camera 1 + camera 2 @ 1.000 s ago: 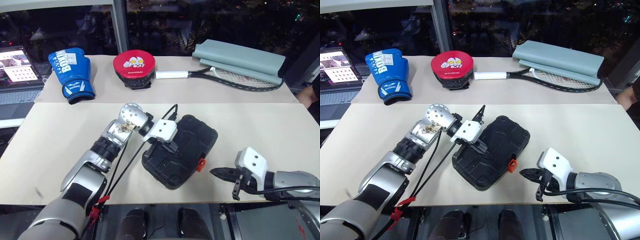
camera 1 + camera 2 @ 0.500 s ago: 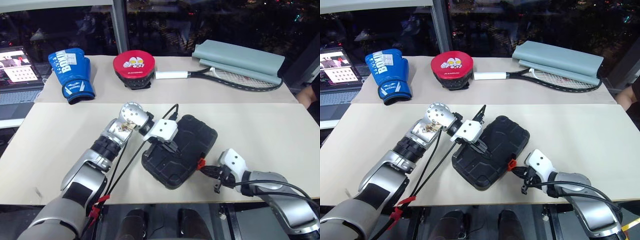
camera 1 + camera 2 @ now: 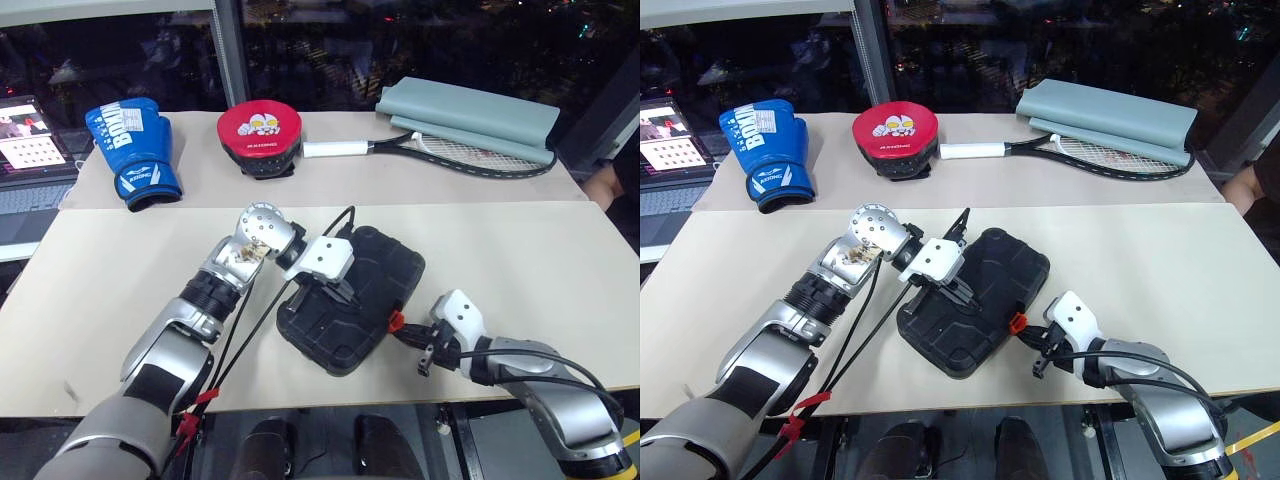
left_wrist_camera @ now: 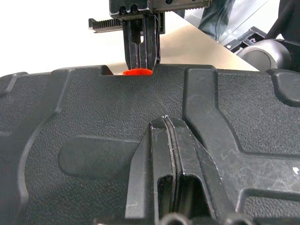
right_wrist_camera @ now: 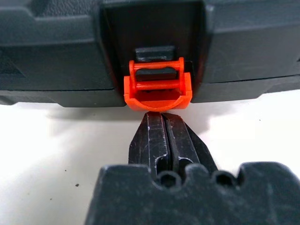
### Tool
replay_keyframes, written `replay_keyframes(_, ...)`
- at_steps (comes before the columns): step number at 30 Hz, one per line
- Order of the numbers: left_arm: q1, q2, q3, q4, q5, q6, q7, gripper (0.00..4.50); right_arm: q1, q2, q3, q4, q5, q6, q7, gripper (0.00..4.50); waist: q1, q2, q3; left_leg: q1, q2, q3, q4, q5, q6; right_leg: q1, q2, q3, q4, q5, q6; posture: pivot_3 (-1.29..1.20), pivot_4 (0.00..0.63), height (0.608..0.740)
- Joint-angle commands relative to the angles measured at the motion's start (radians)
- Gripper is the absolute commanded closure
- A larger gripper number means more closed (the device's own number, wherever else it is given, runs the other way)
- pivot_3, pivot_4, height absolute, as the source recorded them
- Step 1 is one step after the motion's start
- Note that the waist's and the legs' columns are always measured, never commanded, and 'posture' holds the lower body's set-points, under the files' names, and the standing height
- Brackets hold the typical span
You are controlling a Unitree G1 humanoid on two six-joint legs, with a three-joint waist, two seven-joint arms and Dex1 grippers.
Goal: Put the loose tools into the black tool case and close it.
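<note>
A: Where was the case (image 3: 352,298)?
B: Shut, mid-table; left gripper (image 4: 171,136), fingers together, pressed its lid.
A: And the right gripper (image 5: 161,123)?
B: Closed, empty, tips at the orange latch (image 5: 158,90). It needed a straight, steady push.

Silver-grey jointed arms, white wrist housings, black-fingered left hand (image 3: 345,296), black cables, red tie

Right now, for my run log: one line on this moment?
case: black tool case lid down | left gripper: shut, on lid | right gripper: shut, tips at orange latch
</note>
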Motion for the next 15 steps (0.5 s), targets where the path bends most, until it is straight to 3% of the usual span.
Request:
replay_keyframes(1,0.02,-0.02,-0.052,0.026,0.059,-0.004,0.0,4.44,-0.073,0.001,-0.062,-0.118,0.067,-0.015,0.005,4.5,0.0,0.0,0.0,0.0,0.0,0.0,0.0,0.0,0.0,0.0,0.0,0.0,0.0,0.0,0.0,0.0,0.15,0.736)
replay_keyframes(9,0.018,-0.037,-0.047,0.033,0.06,0.0,0.005,4.44,-0.088,-0.023,-0.078,-0.146,0.094,0.029,0.015,4.5,-0.002,0.0,0.0,0.0,0.0,0.0,0.0,0.0,0.0,0.0,0.001,0.0,0.0,0.0,0.0,0.0,0.15,0.736)
replay_keyframes(15,0.018,-0.039,-0.045,0.043,0.065,-0.011,0.008,4.44,-0.016,-0.088,-0.055,-0.121,0.049,0.018,0.031,4.5,0.017,0.0,0.0,-0.001,0.0,-0.001,0.0,0.0,0.0,0.001,-0.001,-0.001,-0.003,0.0,0.001,0.0,0.15,0.736)
